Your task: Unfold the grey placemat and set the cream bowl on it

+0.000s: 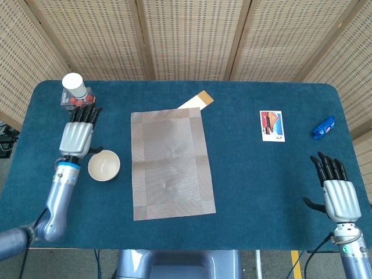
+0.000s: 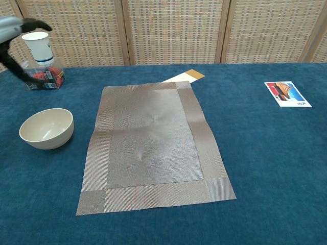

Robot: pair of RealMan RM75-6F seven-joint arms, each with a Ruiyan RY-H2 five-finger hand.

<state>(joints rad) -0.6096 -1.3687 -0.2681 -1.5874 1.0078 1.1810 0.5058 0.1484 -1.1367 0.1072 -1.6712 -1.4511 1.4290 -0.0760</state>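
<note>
We see grey placemat (image 1: 170,163) unfolded flat; cream bowl (image 1: 104,165) left beside it, unplaced. Left hand (image 1: 77,137), right hand (image 1: 337,196) spread, empty.

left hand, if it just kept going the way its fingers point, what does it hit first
Probably the small box with the white cup on it: in the head view the left hand has its fingertips aimed straight at it. The hand's height is unclear, so it might pass over instead.
</note>
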